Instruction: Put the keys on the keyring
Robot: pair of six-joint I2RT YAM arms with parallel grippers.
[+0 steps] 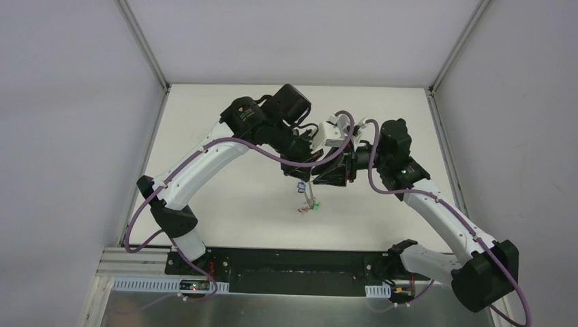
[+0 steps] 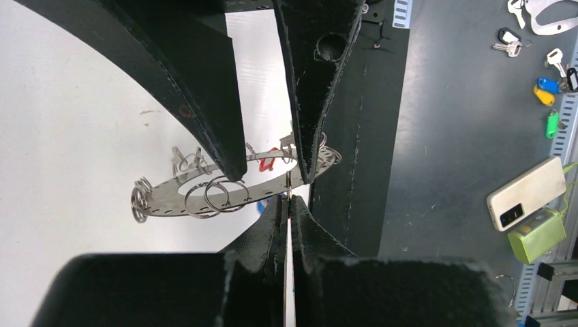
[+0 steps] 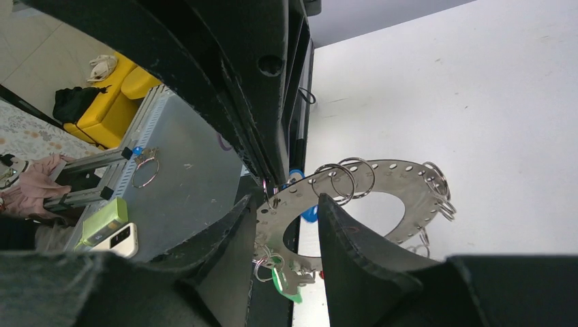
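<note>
Keyring (image 3: 409, 180) hangs mid-frame above the white table (image 1: 382, 218), tagged keys (image 1: 308, 202) dangling from its near rim; the right gripper (image 3: 286, 204) straddles its band, pinching or not I cannot tell; beyond, the left gripper (image 2: 289, 204) is clenched on a small wire ring through the rim; a handover looks in hand, needing a firm right pinch before the left lets go.

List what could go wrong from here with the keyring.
1. The left tool pinches the keyring only by a small wire ring through its rim, so it may twist or slip.
2. The right tool straddles the band beside the hanging keys; closing could trap one or lever the keyring loose.
</note>
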